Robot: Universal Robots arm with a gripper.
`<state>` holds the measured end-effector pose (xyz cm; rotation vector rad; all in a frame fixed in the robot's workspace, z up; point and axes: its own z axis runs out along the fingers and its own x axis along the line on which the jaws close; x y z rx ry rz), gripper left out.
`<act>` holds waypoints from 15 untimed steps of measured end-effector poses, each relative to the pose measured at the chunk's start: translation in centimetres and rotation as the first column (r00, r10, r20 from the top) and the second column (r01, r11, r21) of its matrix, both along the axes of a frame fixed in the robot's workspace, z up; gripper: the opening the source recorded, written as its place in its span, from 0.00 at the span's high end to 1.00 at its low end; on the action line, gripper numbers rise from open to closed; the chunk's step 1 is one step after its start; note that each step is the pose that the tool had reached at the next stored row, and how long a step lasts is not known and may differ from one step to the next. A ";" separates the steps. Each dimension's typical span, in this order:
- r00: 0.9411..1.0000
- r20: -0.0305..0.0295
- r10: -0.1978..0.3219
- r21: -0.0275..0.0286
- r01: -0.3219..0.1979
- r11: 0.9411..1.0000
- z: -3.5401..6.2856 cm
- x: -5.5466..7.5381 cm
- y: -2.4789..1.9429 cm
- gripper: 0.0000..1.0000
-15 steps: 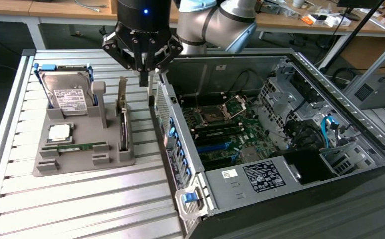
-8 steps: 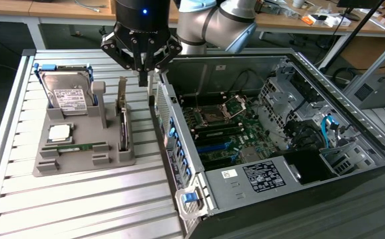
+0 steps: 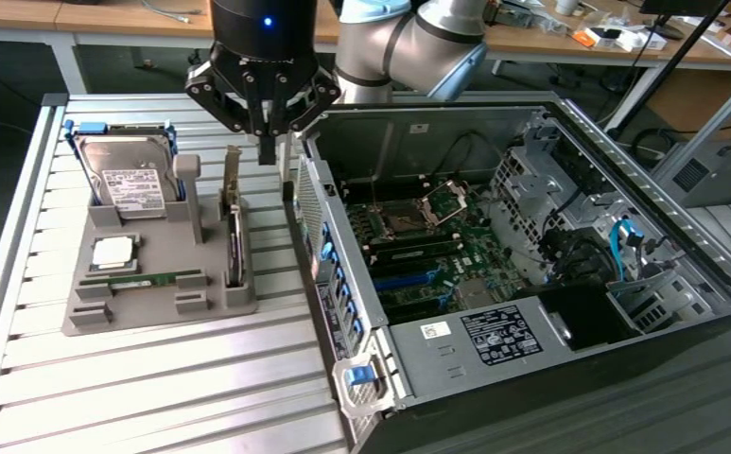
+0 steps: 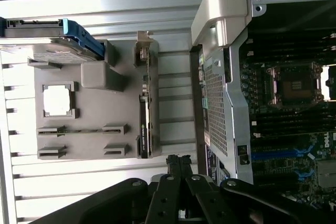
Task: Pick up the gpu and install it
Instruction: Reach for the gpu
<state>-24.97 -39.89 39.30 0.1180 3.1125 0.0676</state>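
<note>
Slatted metal worktop (image 3: 150, 378). gpu (image 3: 232, 227) upright in grey holder (image 3: 150, 307), not yet picked. Tool (image 3: 266, 151) pressed together, empty, hovering near it.

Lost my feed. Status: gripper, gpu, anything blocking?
Gripper shut, empty, hovering between holder and case. Gpu standing on edge in gray holder, untouched. Case wall close beside.

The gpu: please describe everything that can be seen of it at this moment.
The gpu is a thin, flat card: a dark board with a silver metal bracket at one end. It stands on its long edge in a slot of the gray holder, on the side nearest the open computer case. Only the holder touches it. The gripper, shut, hangs above the gap between holder and case, apart from the card.
</note>
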 end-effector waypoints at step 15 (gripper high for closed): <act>1.000 0.000 0.000 0.000 0.000 1.000 0.00 -0.3 0.00 0.90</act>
